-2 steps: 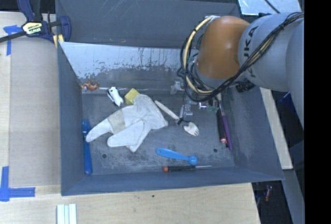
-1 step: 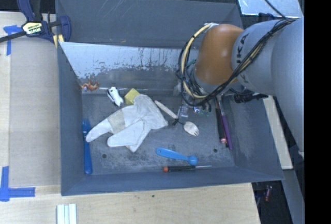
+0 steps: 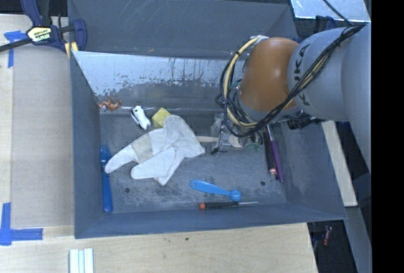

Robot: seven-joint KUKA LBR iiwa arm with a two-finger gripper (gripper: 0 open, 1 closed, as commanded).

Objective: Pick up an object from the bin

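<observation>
White crumpled cloth [image 3: 161, 151] lies mid-floor in the bin [image 3: 83, 158], its long axis running lower-left to upper-right, and its upper-right end is just beside the gripper [image 3: 219, 141] (low under the orange cover [image 3: 265, 79]). Whether the gripper is open or holds anything cannot be told.

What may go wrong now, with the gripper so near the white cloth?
The gripper sits beside the right edge of the white cloth; it may catch only a fold, which could slip. A dragged cloth might push the yellow block next to it. The purple pen beside the arm may get knocked.
</observation>
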